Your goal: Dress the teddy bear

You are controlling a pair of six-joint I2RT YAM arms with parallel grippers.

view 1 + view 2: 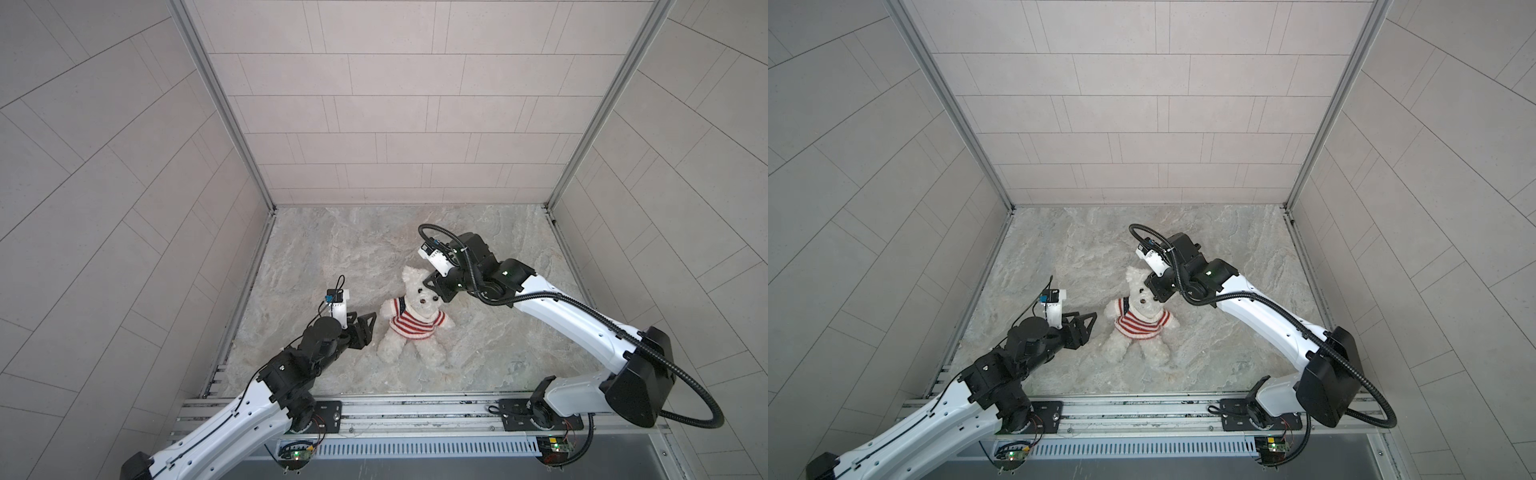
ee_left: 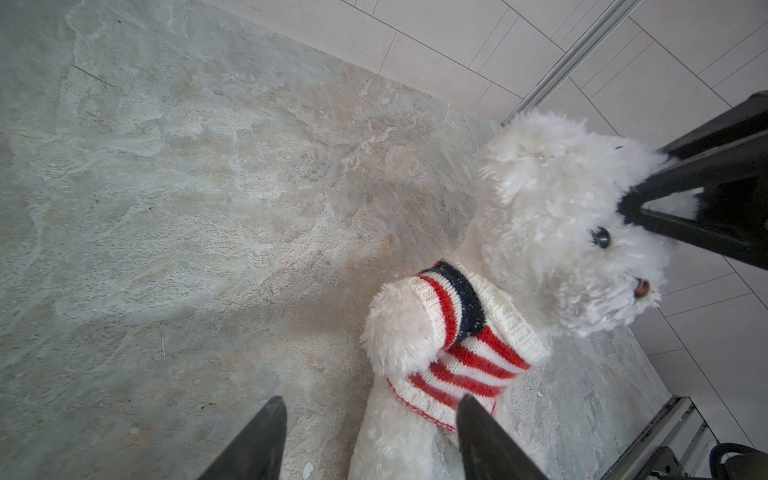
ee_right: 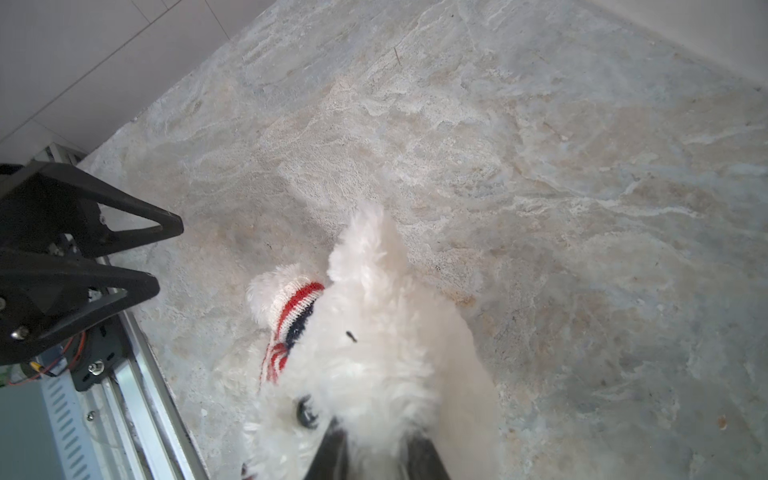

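Left hand spread; right hand astride head of one teddy bear, grip unclear; one sweater.

Top views overhead, wrist views near teddy bear

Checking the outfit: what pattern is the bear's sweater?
Sweater: red-white stripes, navy shoulder band; left wrist view.

Bright, even, soft light; faint shadow beside the teddy bear. Walls bow at edges; close fingers blur.
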